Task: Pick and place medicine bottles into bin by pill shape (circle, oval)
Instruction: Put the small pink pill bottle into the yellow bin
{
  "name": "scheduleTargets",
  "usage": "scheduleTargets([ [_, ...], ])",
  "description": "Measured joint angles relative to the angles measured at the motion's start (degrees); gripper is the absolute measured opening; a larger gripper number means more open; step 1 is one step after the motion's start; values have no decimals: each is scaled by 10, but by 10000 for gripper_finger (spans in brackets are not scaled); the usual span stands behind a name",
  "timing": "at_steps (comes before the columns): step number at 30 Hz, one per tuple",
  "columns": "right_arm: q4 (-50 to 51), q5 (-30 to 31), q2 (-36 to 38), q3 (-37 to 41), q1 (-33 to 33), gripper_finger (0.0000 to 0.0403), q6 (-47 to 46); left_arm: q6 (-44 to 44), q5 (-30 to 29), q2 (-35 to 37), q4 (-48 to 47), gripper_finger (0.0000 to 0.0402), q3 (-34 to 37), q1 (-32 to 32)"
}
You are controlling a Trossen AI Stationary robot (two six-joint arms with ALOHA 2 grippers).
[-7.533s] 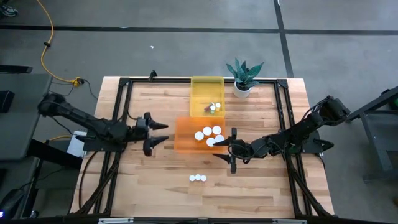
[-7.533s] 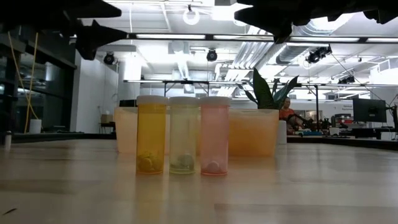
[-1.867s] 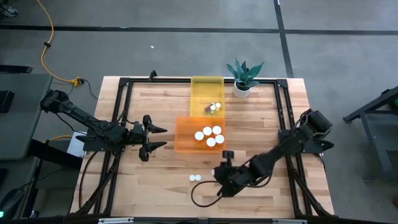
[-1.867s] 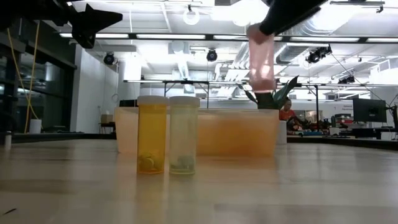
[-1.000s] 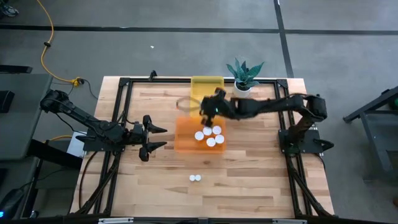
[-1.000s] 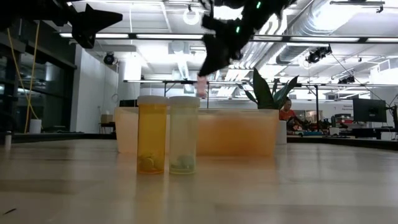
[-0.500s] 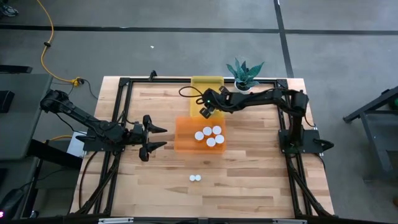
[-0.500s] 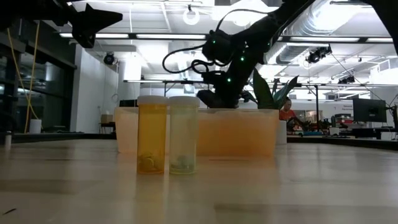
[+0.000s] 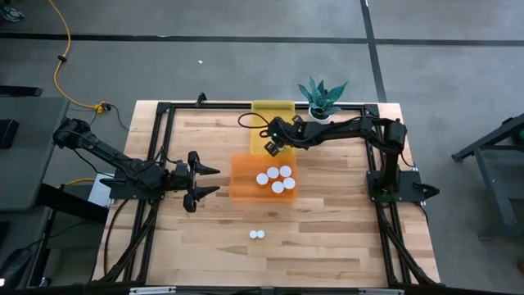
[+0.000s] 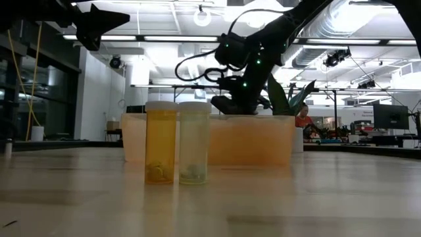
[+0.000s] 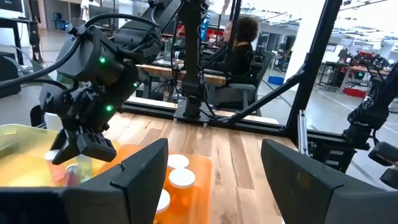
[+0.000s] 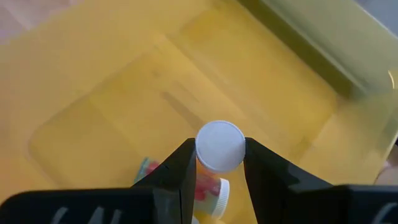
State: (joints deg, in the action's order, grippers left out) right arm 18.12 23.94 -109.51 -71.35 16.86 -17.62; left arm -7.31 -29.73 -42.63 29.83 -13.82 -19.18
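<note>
My right gripper reaches slanting down into the yellow bin at the far middle of the table, shut on a pink medicine bottle with a white cap. More bottles lie on that bin's floor under it. The orange bin, just nearer, holds several white-capped bottles. Two bottles, one yellow and one pale green, stand upright on the table near the front. My left gripper waits open to the left of the orange bin. My right gripper pinches the pink bottle between its two fingers, at the cap and the neck just below it. The fingers slant down from the table's right, and the bottle runs along them with its cap toward the wrist. Whether its lower end touches the bin's floor I cannot tell.
A white pot with a green plant stands at the far edge, right of the yellow bin. Black frame rails run along the table's left, right and far sides. A person sits in the room beyond the table.
My right gripper has gone down with the pink bottle from above the bins into the yellow bin, rolling its wrist on the way. For the last half second it has kept nearly still.
</note>
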Motion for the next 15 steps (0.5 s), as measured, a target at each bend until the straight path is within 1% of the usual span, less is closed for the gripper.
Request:
scheduleTargets([
  [11, 9, -3, 0, 0, 2, 99, -19, 0, -1, 0, 0, 246, 0, 0],
  [15, 9, -3, 0, 0, 3, 113, -16, 0, -1, 0, 0, 246, 0, 0],
])
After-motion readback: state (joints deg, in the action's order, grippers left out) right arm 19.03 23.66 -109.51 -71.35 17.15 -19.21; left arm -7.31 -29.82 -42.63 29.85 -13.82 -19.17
